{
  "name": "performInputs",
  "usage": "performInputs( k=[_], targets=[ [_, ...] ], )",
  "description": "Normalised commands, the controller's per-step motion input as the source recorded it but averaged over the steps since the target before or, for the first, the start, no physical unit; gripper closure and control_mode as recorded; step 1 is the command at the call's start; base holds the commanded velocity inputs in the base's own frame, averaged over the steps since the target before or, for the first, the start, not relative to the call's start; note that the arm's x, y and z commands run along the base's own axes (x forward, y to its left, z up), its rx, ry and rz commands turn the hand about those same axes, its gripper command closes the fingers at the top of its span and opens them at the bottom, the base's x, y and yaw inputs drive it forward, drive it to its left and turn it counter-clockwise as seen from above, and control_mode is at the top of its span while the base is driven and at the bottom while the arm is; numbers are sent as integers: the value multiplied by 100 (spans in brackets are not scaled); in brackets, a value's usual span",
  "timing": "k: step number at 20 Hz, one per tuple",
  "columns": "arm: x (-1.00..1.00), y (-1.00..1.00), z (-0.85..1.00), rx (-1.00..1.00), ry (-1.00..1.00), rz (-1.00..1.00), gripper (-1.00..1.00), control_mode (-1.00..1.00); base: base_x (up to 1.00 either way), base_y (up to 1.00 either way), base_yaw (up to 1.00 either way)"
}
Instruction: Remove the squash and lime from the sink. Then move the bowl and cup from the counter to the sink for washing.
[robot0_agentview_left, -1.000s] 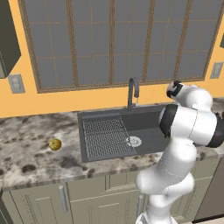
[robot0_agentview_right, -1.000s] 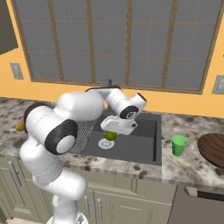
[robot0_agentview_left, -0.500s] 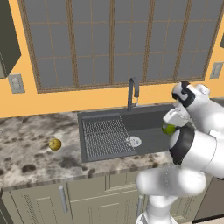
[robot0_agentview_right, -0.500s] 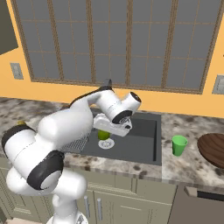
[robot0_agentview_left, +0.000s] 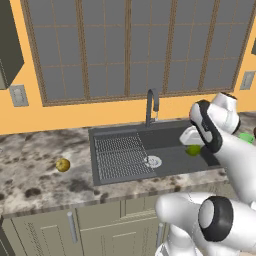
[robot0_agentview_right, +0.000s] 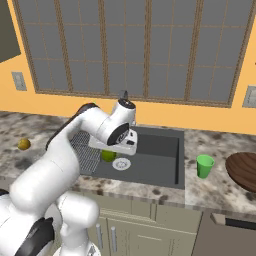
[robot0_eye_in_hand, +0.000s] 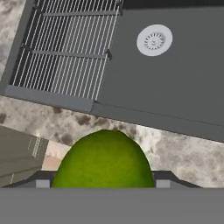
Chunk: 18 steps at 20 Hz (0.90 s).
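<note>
The gripper (robot0_agentview_right: 112, 152) has its jaws closed on the lime (robot0_agentview_right: 108, 155), which hangs clear above the sink (robot0_agentview_right: 160, 170); in the hand view the lime (robot0_eye_in_hand: 103, 160) sits close against the camera between the finger bases, with the sink's front rim and the ribbed drainboard (robot0_eye_in_hand: 65, 52) beyond it. From the left base view the lime (robot0_agentview_left: 193, 149) shows just under the white hand, over the right part of the sink (robot0_agentview_left: 125, 134), to the right of the round silver drain (robot0_agentview_left: 152, 161). The squash (robot0_agentview_left: 62, 165) lies on the speckled counter (robot0_agentview_left: 35, 170) well to the left of the sink, apart from everything else. The green cup (robot0_agentview_right: 204, 166) stands upright on the counter just right of the sink, and the reddish-brown bowl (robot0_agentview_right: 242, 171) rests farther right of the sink, beyond the cup. The dark arched faucet (robot0_agentview_left: 151, 105) rises behind the sink.
</note>
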Motion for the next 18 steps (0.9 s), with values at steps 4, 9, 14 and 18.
performInputs(
  k=[4, 9, 14, 18],
  targets=[
    [-39, 37, 28, -13, -6, -13, 100, -100, 0, 0, 0],
    [-32, 47, 23, -6, -7, -7, 100, -100, 0, 0, 0],
    [-22, 55, 19, -5, -3, -1, 100, -100, 0, 0, 0],
    [-15, 64, 12, -6, 0, 0, 100, -100, 0, 0, 0]
  ],
)
